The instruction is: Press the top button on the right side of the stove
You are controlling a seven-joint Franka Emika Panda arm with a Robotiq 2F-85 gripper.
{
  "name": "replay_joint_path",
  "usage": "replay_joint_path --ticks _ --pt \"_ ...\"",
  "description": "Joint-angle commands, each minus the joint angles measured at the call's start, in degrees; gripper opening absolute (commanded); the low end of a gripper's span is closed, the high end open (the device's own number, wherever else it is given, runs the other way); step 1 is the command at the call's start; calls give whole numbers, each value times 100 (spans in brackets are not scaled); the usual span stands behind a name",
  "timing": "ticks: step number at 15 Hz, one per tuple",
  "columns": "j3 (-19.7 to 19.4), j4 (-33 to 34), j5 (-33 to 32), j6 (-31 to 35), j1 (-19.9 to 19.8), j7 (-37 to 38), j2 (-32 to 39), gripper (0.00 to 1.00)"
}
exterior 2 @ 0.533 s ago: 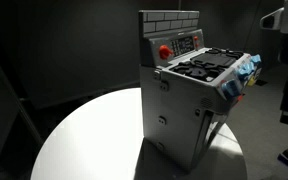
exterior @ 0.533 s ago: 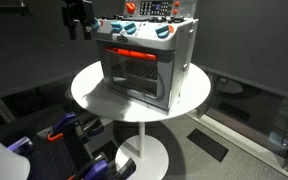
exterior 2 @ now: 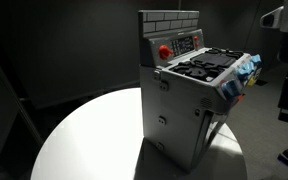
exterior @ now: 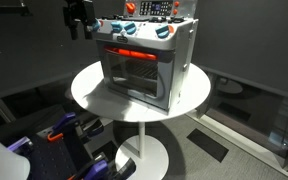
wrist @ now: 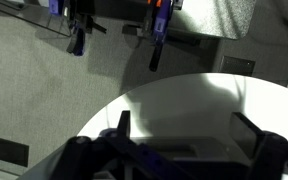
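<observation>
**Stove waiting untouched while the arm is hanging off to one side**

Stove (exterior: 144,60) is standing upright near the middle of the round white table (exterior: 89,92), and nothing is touching it. Compared with half a second ago, almost nothing is shifting: in both exterior views the stove is sitting in the same spot, and the gripper (exterior: 79,28) is hovering in practically the same place, raised beside the stove and well apart from it. That is suggesting the approach to the button is barely under way, so the press is still to come.

In the wrist view the gripper (wrist: 184,140) is showing its two fingers (wrist: 120,125) spread apart with nothing held between them, looking down on the table (wrist: 214,100) edge and the floor; a grey part of the stove is appearing at the bottom.

The glass door with the red glowing strip (exterior: 129,50) above it is facing the camera in an exterior view, while the brick-patterned back panel (exterior 2: 169,22) is rising behind the burners. A red button (exterior 2: 165,50) is showing on that panel. The stove is looking boxy, with its longer side seemingly running across the door's width, though this is hard to judge.
</observation>
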Motion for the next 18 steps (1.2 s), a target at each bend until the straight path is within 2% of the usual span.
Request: replay_joint_path --ticks 1,9,14,18 --pt "-105 265 -316 29 -93 312 36 100" --pt "-223 1088 -1237 370 -643 1165 201 100" --pt "-344 1535 -1831 845 -1037 1769 542 100" --pt "-505 1837 -2129 1184 -1149 2072 924 100"
